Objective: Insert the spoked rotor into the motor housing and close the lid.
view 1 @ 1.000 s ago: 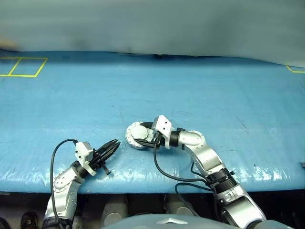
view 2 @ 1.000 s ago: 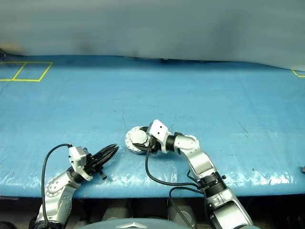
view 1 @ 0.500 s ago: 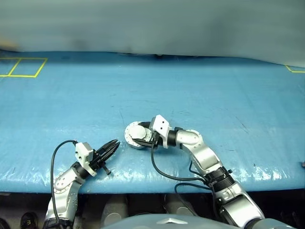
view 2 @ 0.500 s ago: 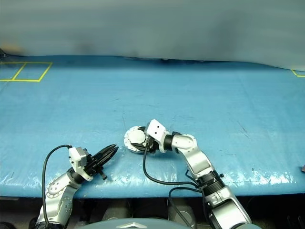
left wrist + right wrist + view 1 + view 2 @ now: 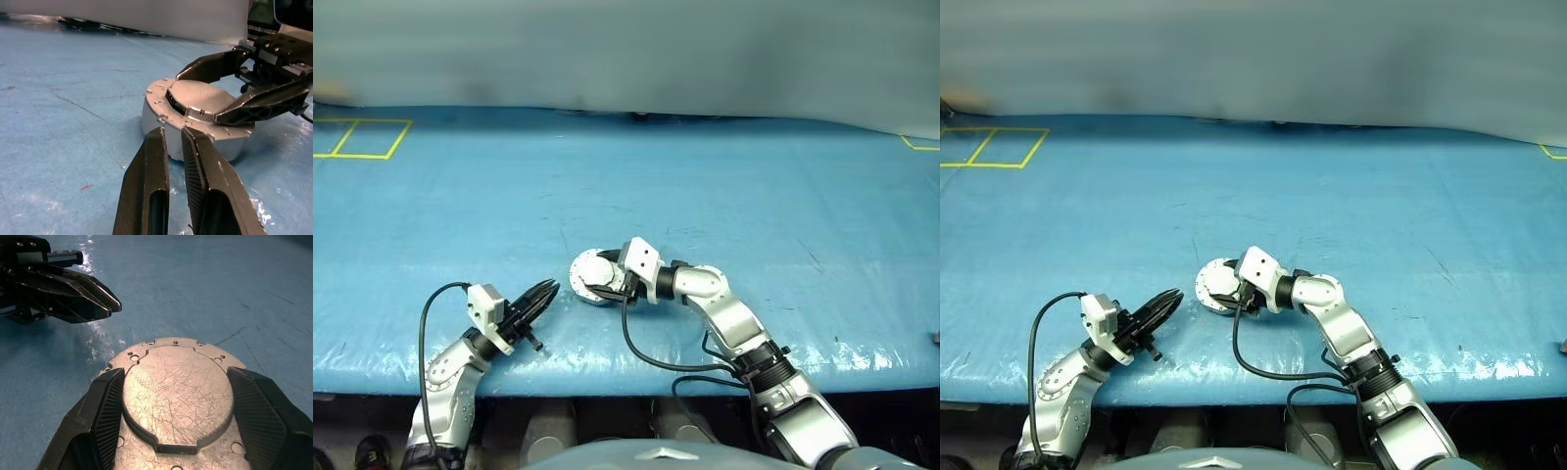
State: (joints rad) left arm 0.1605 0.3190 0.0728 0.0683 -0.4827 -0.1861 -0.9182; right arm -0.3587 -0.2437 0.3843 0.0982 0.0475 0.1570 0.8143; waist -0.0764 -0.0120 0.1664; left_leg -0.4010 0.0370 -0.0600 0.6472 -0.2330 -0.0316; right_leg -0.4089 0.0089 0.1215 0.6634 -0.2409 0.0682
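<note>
Blue-covered counter (image 5: pixel 724 176), with yellow tape outlines at its far left corner (image 5: pixel 357 137) and far right edge (image 5: pixel 920 144). Motor housing (image 5: pixel 590 276): round grey metal puck, lying flat on the counter a little left of the middle, near the front edge. Lid (image 5: pixel 177 394): plain scratched grey disc, lying flat on top of the housing with its outer face up; small holes run round the housing rim beside it. The spoked rotor cannot be made out; the shell's inside is covered. Right tool (image 5: pixel 604 278): reaches in from the right, pointing left, its two black fingers (image 5: pixel 105 406) spread wide and set one on each side of the lid, against its edge. Left tool (image 5: pixel 546 292): at the front left of the counter, pointing right toward the housing, its two black fingers (image 5: pixel 149 196) drawn close together with a narrow slit between them, nothing held, tips just beside the housing's wall and not seen to touch it. A black cable (image 5: pixel 651 357) loops from the right wrist down over the counter's front edge.
</note>
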